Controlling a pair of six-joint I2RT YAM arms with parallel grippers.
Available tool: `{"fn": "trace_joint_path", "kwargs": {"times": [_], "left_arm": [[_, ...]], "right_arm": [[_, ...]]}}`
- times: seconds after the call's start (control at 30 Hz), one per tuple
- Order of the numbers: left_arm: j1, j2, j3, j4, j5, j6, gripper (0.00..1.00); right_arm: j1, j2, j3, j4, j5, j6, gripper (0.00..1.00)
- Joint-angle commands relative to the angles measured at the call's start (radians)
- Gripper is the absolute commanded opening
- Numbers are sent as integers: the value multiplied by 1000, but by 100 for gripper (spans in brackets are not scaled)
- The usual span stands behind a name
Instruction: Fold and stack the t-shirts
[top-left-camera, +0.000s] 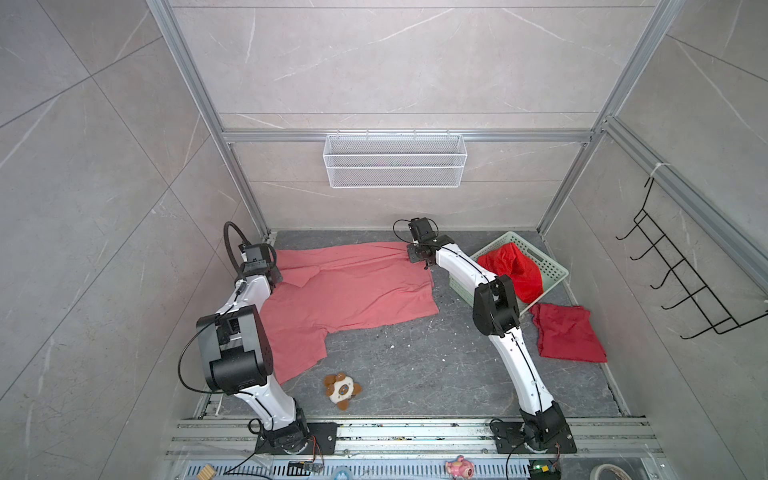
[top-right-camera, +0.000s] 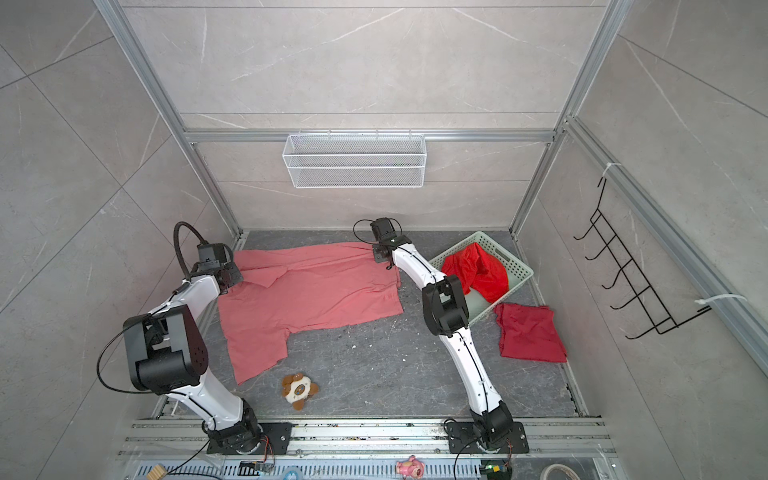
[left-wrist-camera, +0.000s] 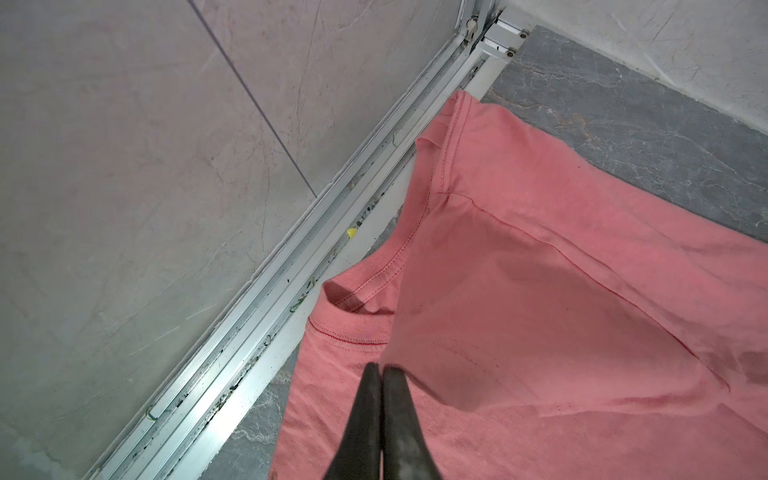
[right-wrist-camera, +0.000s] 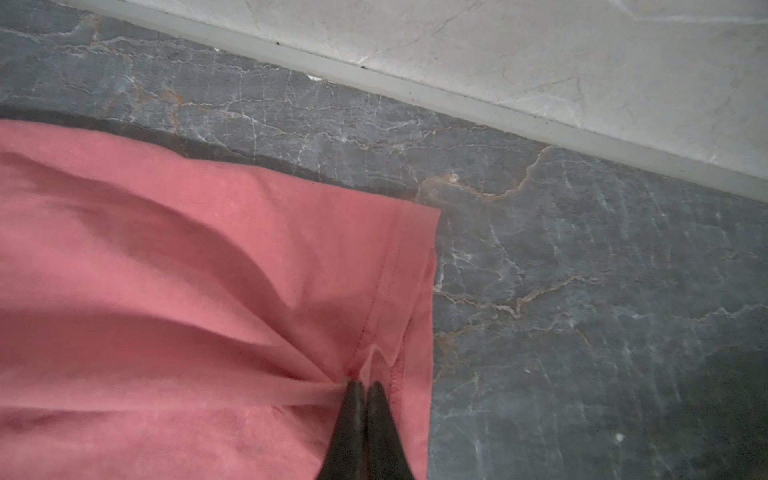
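Salmon-pink t-shirt lay spread over the left and middle of the dark tabletop, mostly flat. One sleeve pointed toward the near edge, and a small flap was turned over by the collar.

- Pale green basket sat at the far right, close to the spread shirt.
- Scarlet t-shirt was bunched inside the basket, unfolded.
- Crimson t-shirt lay just beside the basket on the tabletop in a rumpled, roughly square shape. Could not tell whether that counted as a finished fold.
- Plush toy sat near the front, apart from all the cloth.
- Right gripper was closed at the hem corner, with the fabric puckering into its tips, so it had cloth pinched.
- Left gripper was closed beside the collar, with a raised fold of fabric meeting its tips. This looked like a pinch on the shoulder.

Judgement: early in the task. No stack existed. The salmon-pink shirt appeared to be at its first fold, the scarlet one was untouched, and stacking remained to be done.
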Motion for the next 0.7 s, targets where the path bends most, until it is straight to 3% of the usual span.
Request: {"fn": "trace_joint_path", "kwargs": {"times": [0.0,0.2,0.23,0.3,0.47,0.67], "left_arm": [[7,-37,17,-23,-3,-35,0],[7,-24,26,-41,7,-50,0],[7,-22,32,-52,3,-52,0],[7,-24,52,-90,-14,-68,21],[6,-116,59,-147,-58,-108,53],[6,-295,27,-247,-64,-218,63]], "right_arm": [[2,-50,-1,-22,-8,1,0],[2,-29,29,-46,-19,8,0],[3,-26,36,-52,-20,10,5],[2,-30,54,-76,-5,21,25],[2,-153,-10,-42,-17,36,49],[4,-389,-219,5,-119,126,56]]}}
